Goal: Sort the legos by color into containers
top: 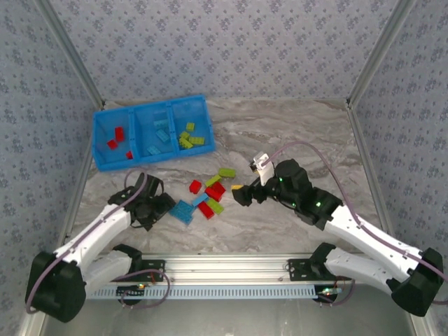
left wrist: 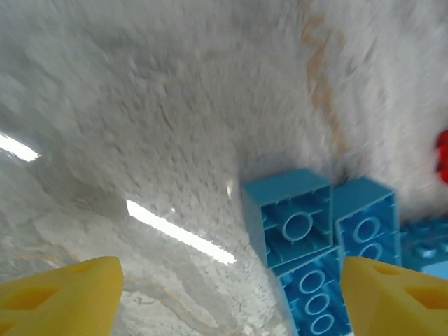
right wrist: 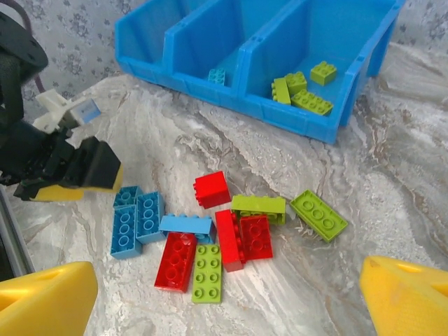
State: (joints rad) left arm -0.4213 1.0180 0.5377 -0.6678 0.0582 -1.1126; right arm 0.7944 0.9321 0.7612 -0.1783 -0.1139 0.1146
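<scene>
On the table (top: 301,133) between both grippers, unsorted legos (top: 210,196) wait.
The left gripper (left wrist: 231,294) hangs spread wide over blue bricks (left wrist: 294,227), likely to pinch one; the right gripper (top: 241,194) gapes empty.

Glossy plastic legos (right wrist: 241,234) on a smooth, sheeny marbled table (right wrist: 392,189).

My overhead camera looks down the table (top: 294,133) from 6 o'clock. Left wrist hugs the blue bricks (left wrist: 297,224); right faces 10 o'clock, sharing pile (right wrist: 231,231) and tray (right wrist: 280,112) with overhead.
</scene>
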